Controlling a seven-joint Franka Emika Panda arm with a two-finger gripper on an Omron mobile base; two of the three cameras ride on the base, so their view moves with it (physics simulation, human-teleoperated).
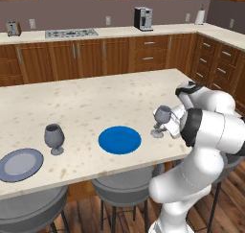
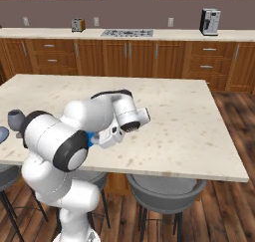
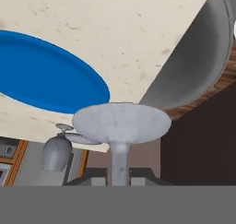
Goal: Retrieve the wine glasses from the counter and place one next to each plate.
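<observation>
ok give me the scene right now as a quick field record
surface: island top with stools beneath
blue plate: flat near the front edge
grey plate: far left on the island
dark glass: upright between the two plates, nearer the grey one
slim glass: upright, right of the blue plate
gripper: shut on the slim glass's stem
</observation>
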